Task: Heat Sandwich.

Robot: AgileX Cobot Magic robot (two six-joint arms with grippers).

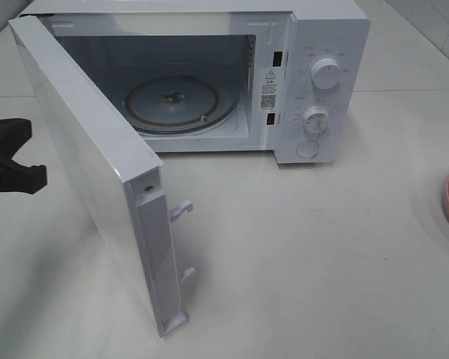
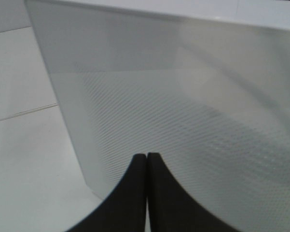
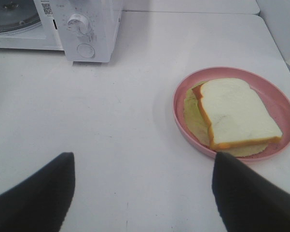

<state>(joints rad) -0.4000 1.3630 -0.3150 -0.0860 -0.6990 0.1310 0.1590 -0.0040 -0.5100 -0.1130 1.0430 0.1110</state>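
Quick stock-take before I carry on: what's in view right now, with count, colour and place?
Boxy white microwave oven: one, white, back of table, door swung wide open toward the left.
Round glass turntable: one, clear grey, inside the cavity, bare.
Round control knobs: two, white, on the microwave's right panel, one above the other.
Round pink plate: one, pink, on the table right of the microwave.
Sandwich: one, white bread, on the plate.
Left gripper: black, shut, at the door.
Right gripper: black, open, empty, near the plate.
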